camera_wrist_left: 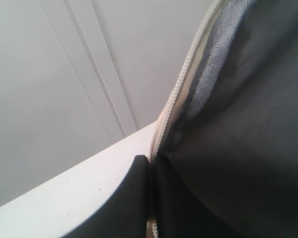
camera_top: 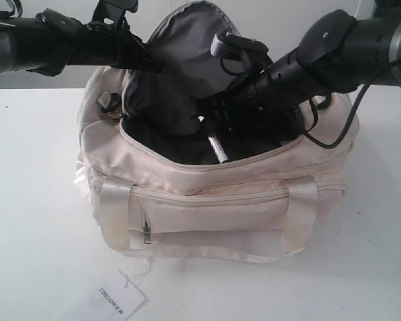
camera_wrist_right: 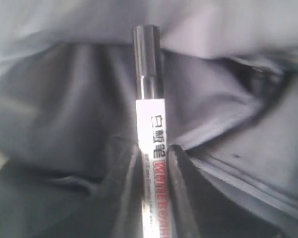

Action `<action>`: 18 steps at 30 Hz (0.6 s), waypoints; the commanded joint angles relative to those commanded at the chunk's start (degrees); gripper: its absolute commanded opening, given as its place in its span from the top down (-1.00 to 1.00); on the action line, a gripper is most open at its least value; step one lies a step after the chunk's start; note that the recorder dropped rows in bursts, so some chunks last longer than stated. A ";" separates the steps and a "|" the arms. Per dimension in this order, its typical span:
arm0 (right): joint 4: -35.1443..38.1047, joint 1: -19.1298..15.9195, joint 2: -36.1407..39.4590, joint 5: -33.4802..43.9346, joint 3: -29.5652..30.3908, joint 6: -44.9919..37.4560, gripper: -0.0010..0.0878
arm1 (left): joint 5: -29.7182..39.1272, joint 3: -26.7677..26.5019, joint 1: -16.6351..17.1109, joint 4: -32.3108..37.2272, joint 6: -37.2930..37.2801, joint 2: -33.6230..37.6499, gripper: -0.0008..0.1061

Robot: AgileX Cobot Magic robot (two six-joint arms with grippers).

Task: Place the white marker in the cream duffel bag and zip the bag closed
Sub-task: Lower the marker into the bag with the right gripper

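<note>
Cream fabric and pale satin handles mark the cream duffel bag, which sits on a white table with its curved flap raised to show a dark grey lining. The white marker is inside the open mouth, just behind the front rim. It is tilted, clamped between the two dark fingers of the right gripper, which reaches down into the bag from the right. The marker's slim barrel is white, printed with black characters above red capital lettering that begins "WHITEBO", and the end pointing away from the wrist is glossy black. The left gripper is at the flap's zip edge on the left; its wrist view shows one dark finger against the lining, but whether it is pinching the fabric cannot be told. A zip pocket crosses the bag's front. A white paper tag printed "TONLION" lies on the table in front of the bag.
</note>
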 joint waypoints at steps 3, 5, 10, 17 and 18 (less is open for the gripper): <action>-10.68 0.00 0.03 -0.56 0.00 13.88 0.98 | 0.00 0.00 0.00 0.00 0.00 0.00 0.99; -14.24 0.00 0.03 -0.56 0.00 17.78 0.98 | 0.00 0.00 0.00 0.00 0.00 0.00 0.99; -15.53 0.00 0.03 0.28 0.00 17.78 0.59 | 0.00 0.00 0.00 0.00 0.00 0.00 0.99; -11.97 0.00 -1.32 0.41 -0.21 17.50 0.15 | 0.00 0.00 0.00 0.00 0.00 0.00 0.99; -10.72 0.00 -2.07 0.41 -0.34 17.38 0.15 | 0.00 0.00 0.00 0.00 0.00 0.00 0.99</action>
